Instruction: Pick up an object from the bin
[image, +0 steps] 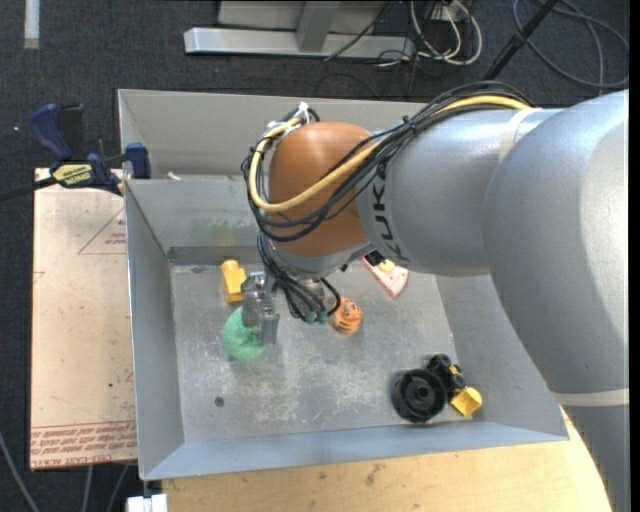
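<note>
My gripper (262, 322) hangs below the orange wrist cover in the left middle of the bin, its grey fingers pointing down onto a soft green lump (241, 339) on the floor. The fingers touch or overlap the lump's right edge. A small yellow block (233, 279) lies just behind the gripper, to its left. A little orange round piece (346, 317) sits to the right of the fingers.
A pink and white item (388, 277) peeks out under the arm at the back right. A black round object with yellow parts (428, 390) lies near the front right wall. The big arm covers the bin's right side.
</note>
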